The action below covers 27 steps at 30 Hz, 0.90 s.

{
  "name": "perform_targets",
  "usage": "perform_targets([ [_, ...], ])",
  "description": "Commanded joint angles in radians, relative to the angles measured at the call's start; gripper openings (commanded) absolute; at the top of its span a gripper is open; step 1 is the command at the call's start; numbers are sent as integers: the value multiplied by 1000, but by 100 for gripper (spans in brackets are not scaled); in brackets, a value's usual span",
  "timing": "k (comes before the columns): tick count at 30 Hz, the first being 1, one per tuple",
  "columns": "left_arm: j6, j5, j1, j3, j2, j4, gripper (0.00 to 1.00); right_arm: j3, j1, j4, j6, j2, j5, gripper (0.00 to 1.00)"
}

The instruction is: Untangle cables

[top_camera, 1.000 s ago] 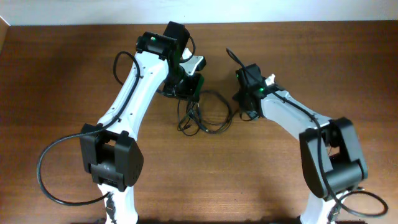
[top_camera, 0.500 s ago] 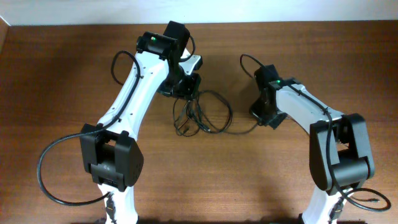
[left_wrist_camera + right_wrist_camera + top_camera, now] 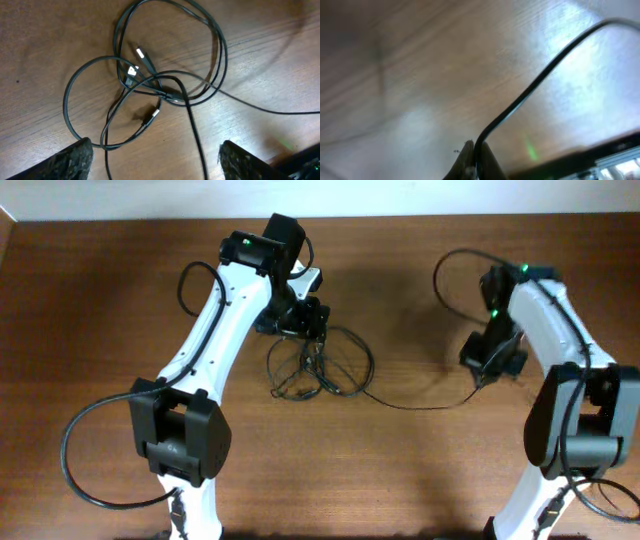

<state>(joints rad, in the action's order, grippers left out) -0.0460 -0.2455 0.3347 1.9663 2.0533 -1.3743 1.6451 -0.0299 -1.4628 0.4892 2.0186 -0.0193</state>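
A tangle of thin black cables (image 3: 320, 365) lies in loops on the wooden table, with silver plugs (image 3: 141, 53) showing among them. My left gripper (image 3: 303, 320) hovers over the tangle's upper edge. Its fingers (image 3: 75, 160) stand wide apart, open, and hold nothing, though one loose strand (image 3: 197, 145) crosses the gap between them. My right gripper (image 3: 490, 368) is far to the right, shut on one black cable (image 3: 540, 80). That strand (image 3: 420, 406) stretches from the tangle across the table to it. In the right wrist view the pads (image 3: 490, 160) pinch the cable.
The brown wooden table (image 3: 100, 300) ends at a white wall along the top edge. The left arm's own black hose (image 3: 75, 460) loops beside its base at lower left. The right arm's hose (image 3: 455, 270) arcs above its wrist.
My right gripper shut on a cable and travelled right, drawing one strand out of the tangle. My left gripper opened and let go of the tangle.
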Motion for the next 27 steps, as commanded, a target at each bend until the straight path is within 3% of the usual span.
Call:
perform_targets([
  [1,5,3,4,11,48,4,82,188,3,-100,-177,-4,-105,4],
  [5,4,3,5,11,80,1,82,443,3,-233,-253,-14,-196,4],
  [10,-5,3,5,11,80,18,82,698,3,-236,-336,-119,-382,4],
  [18,-212,2,40,11,81,145,90,711,3,-236,-336,-261,-396,4],
  [21,-286,2,82,11,81,187,99,711,5,-236,-336,-272,-411,4],
  [27,-309,4,197,11,88,239,89,711,5,-236,-336,-273,-423,4],
])
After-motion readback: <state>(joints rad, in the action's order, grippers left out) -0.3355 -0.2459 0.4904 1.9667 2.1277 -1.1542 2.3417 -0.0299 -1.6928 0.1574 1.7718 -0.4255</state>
